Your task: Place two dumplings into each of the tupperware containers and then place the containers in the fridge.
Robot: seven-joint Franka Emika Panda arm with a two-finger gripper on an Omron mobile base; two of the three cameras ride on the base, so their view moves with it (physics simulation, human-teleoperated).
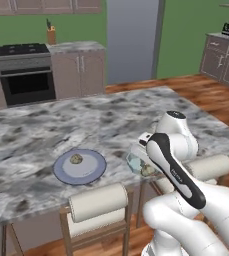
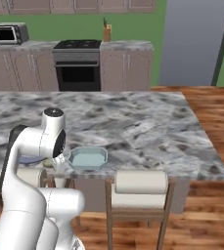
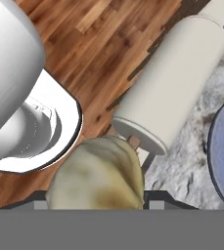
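A: Claw status?
B: Partly closed on a dumpling, held at the counter edge; centre it over the pale blue-green tub before release; lower first to prevent bounce.

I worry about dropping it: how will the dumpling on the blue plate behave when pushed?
The dumpling looks round and lumpy, so it would probably roll unevenly. It seems small, likely light. The plate looks flat with a low rim, so a hard push might send it off.
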